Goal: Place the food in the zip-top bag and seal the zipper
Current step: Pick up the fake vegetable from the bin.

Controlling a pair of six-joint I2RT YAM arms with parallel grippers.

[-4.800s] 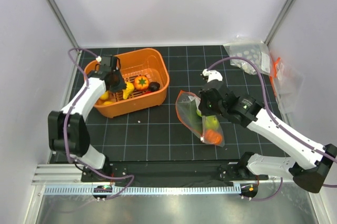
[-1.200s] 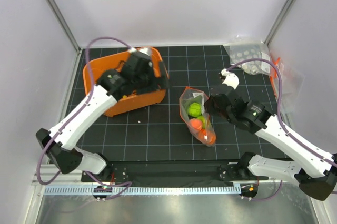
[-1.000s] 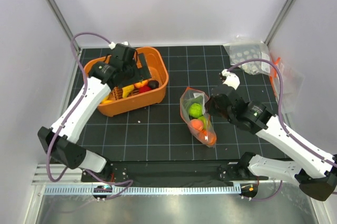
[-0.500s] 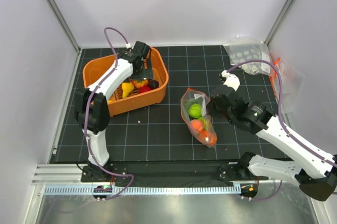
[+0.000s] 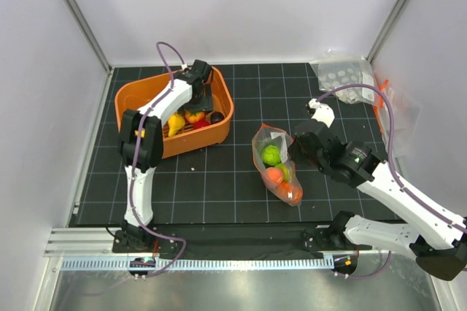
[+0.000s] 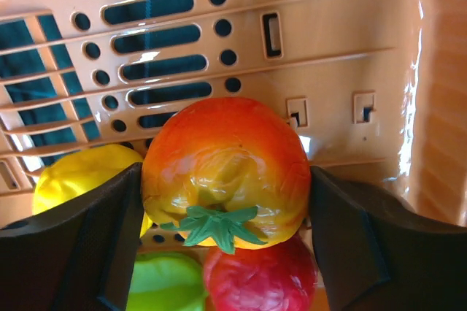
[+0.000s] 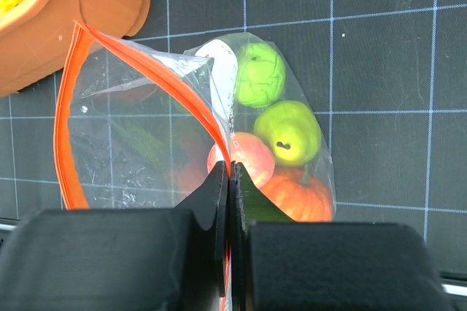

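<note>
Bag (image 7: 146, 143) lies on the black grid mat, right of the basket (image 5: 146, 152) and apart from it, mouth open toward the basket. Zipper (image 7: 157, 81) unsealed: its two orange strips stand spread.
Right gripper (image 7: 230, 179): fingers together, pinching one zipper strip at the mouth's near edge.
Inside the bag, bunched at the closed end: lumpy green piece (image 7: 260, 75), yellow-green pear (image 7: 287, 130), red-orange fruit (image 7: 244, 161), pumpkin (image 7: 299, 194).
Label (image 7: 219, 70) white, on the bag wall beside the green piece. No writing legible on it.
Left gripper (image 6: 226, 179) down in the basket's near right part. Fingers wide, one set against each side of the tomato (image 6: 226, 169).
Tomato: orange-red, green calyx facing the wrist camera. It sits beside a yellow piece (image 6: 80, 179), a green one (image 6: 164, 285) and a red one (image 6: 263, 282).
No brand or text anywhere in view.
</note>
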